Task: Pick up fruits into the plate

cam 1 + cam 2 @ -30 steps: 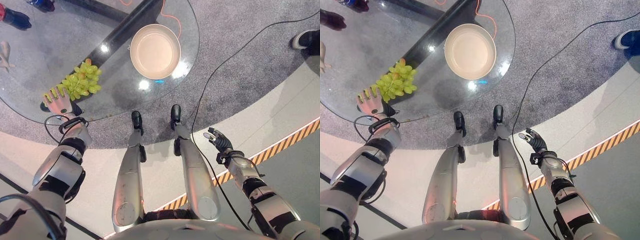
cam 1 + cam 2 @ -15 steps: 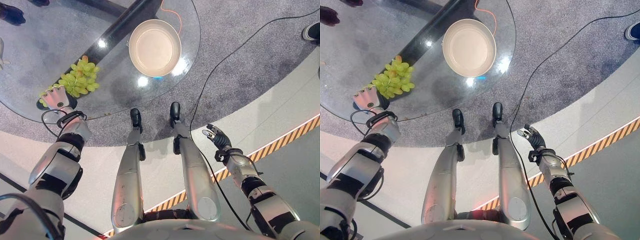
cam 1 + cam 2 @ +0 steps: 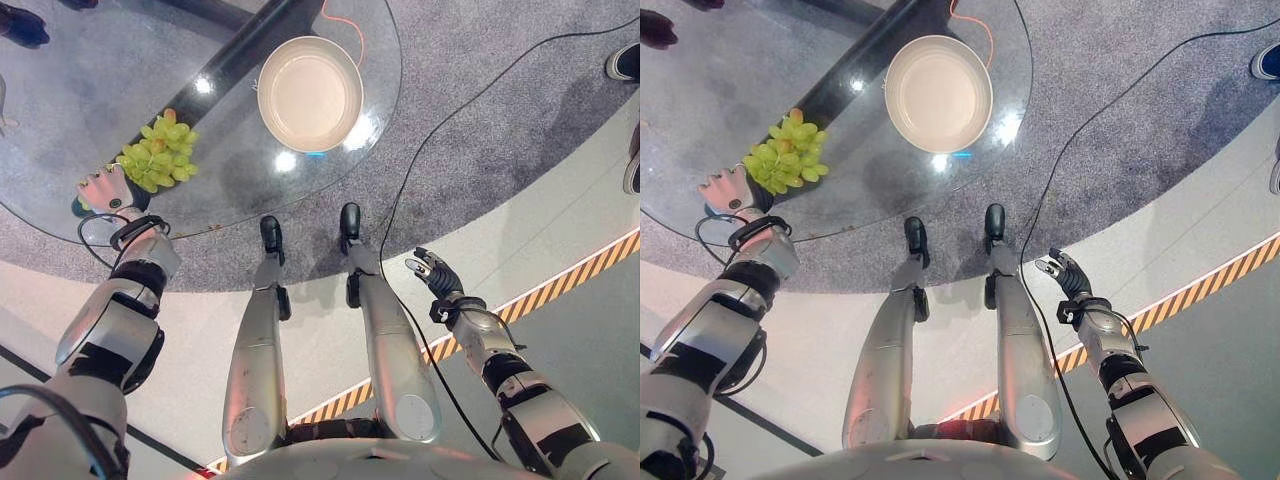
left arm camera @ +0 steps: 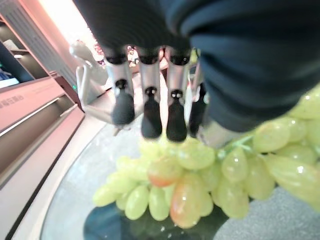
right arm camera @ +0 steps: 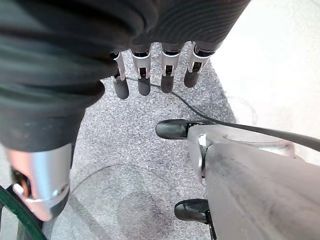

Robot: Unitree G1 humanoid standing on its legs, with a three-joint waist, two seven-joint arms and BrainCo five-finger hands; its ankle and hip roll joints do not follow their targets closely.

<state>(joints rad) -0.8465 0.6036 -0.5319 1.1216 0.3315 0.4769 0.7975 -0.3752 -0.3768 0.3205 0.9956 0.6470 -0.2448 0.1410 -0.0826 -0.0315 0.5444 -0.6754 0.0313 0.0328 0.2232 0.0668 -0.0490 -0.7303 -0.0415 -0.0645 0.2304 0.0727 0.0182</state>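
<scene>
Green grapes (image 3: 160, 163) sit at the left of the glass table (image 3: 90, 90), far from the plate (image 3: 310, 92), and the nearly closed left hand (image 3: 103, 190) is right at the bunch.

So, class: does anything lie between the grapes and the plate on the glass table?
Nothing visible does. Bare glass table separates the grapes from the plate; the left robot hand sits at the bunch.

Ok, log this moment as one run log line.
left hand: nearly closed, beside grapes | right hand: open, idle | plate: empty | table: glass
</scene>
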